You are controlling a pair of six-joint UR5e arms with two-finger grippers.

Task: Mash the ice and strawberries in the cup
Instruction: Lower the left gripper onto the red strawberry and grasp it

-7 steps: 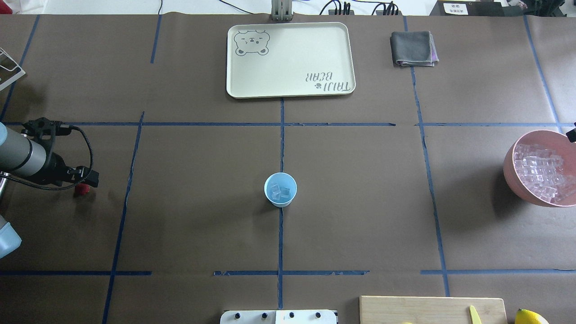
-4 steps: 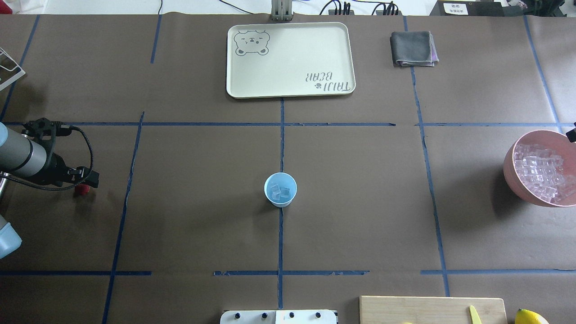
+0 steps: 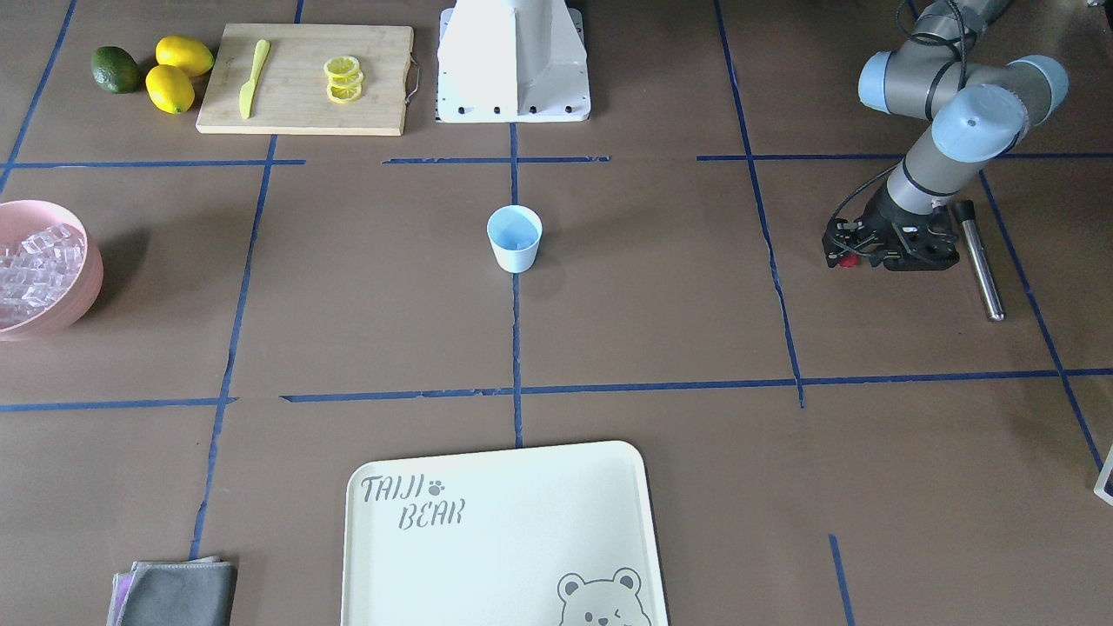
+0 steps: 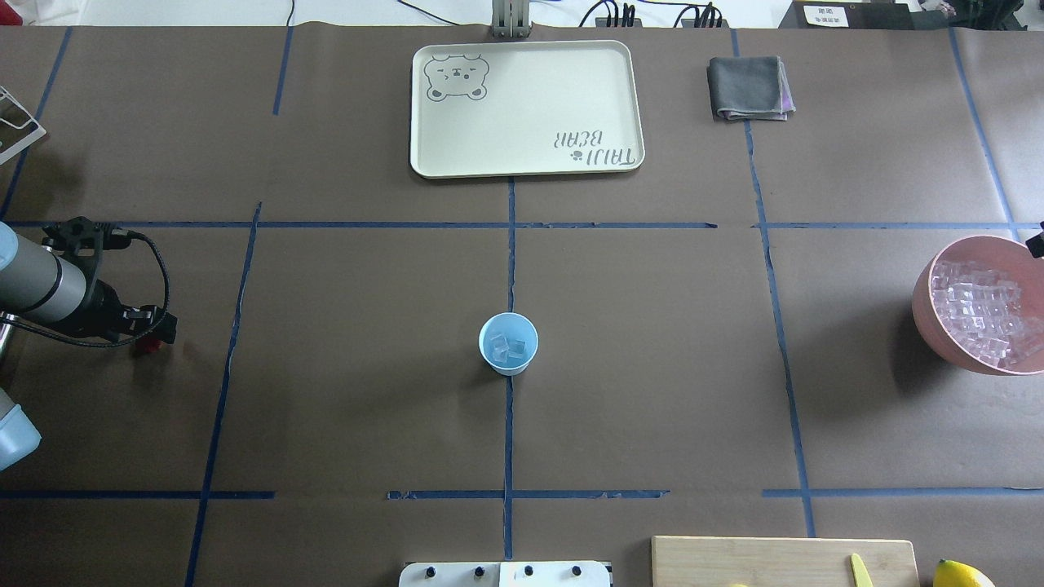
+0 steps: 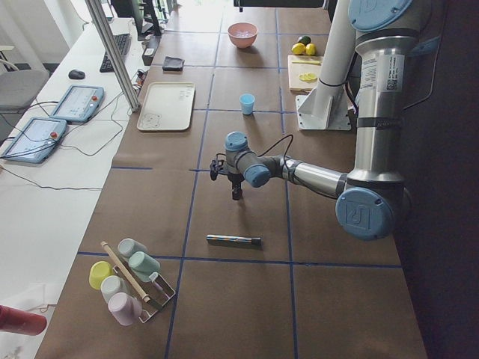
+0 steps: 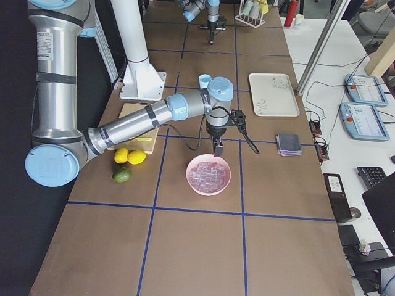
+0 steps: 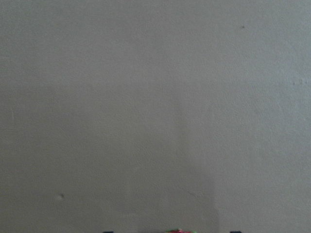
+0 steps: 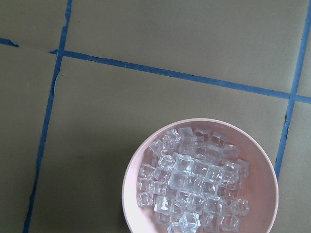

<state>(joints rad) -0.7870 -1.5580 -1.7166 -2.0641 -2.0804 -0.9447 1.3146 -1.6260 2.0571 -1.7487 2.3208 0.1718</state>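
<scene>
Cup (image 4: 508,343): light blue, upright at tabletop (image 4: 342,408) centre, ice cubes (image 4: 507,349) inside.
Left jaws: low over tabletop, parted, straddling the strawberry (image 3: 848,259) with gaps either side.
Right jaws: above pink bowl (image 4: 926,314) of more cubes; opening cannot be told.
Tray (image 4: 526,106): cream, bear print, far edge.

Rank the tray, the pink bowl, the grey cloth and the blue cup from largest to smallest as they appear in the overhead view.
1. tray
2. pink bowl, even though the frame edge crops it
3. grey cloth
4. cup
</scene>
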